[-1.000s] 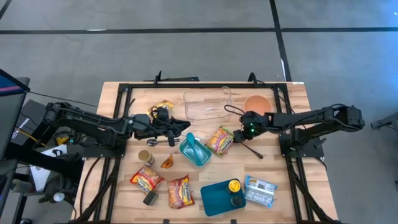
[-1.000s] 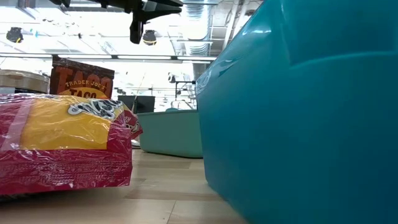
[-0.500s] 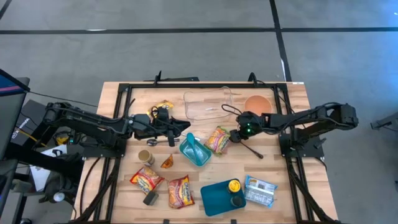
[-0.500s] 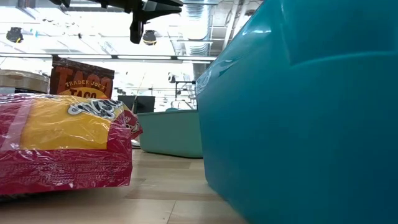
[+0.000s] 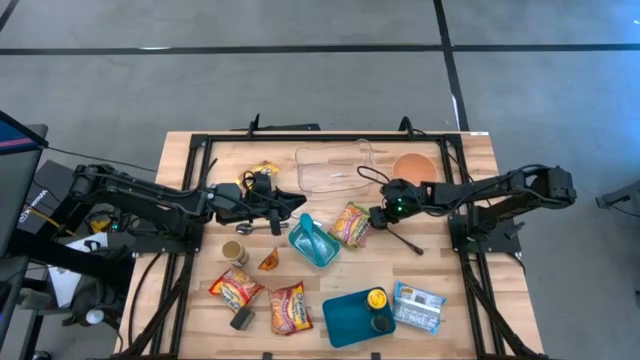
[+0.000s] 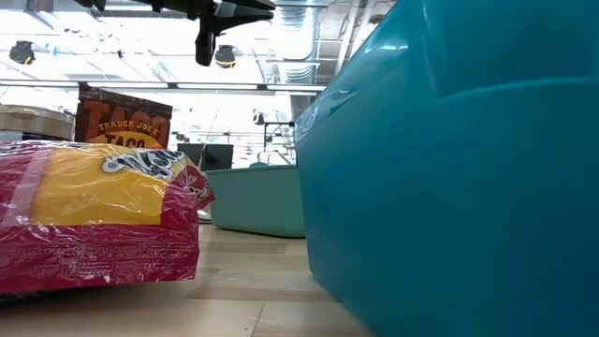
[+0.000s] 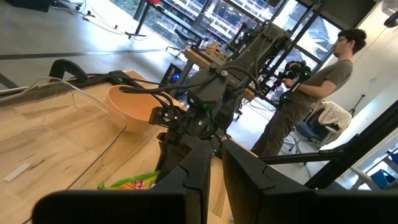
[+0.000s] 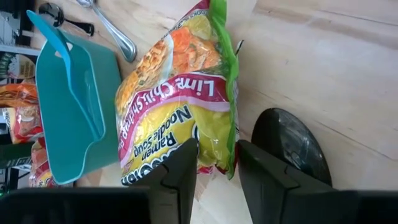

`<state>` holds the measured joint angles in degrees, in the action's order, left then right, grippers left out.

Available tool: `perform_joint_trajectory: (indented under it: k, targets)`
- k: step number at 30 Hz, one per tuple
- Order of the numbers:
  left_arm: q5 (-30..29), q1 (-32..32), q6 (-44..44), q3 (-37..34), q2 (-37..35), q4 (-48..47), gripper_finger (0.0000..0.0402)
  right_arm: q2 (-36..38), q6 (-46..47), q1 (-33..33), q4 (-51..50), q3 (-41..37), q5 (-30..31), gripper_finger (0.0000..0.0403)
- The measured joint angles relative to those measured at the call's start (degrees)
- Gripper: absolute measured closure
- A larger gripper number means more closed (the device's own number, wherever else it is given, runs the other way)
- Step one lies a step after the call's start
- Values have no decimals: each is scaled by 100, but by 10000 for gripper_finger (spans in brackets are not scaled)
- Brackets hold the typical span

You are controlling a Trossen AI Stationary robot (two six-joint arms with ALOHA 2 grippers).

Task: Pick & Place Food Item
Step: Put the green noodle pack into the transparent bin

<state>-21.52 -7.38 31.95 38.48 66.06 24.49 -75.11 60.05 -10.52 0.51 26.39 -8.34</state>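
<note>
ramen noodle packet (image 8: 180, 106) lies flat, its edge just beyond the right pincer's (image 8: 217, 163) narrowly parted fingers.

"Lime Chili Shrimp" noodle packet (image 8: 177, 93); "Trader Joe's Taco" box (image 6: 124, 120)

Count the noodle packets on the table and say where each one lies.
3. One packet lies mid-table at the right end effector; two red packets sit near the front left, and. More may be hidden.
</note>
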Motion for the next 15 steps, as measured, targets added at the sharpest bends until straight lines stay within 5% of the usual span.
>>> perform_joint_trajectory:
  k: [15]
  targets:
    - [7, 0, 1, 0, 0, 1, 366, 0, 48, 0, 0, 0, 90, 398]
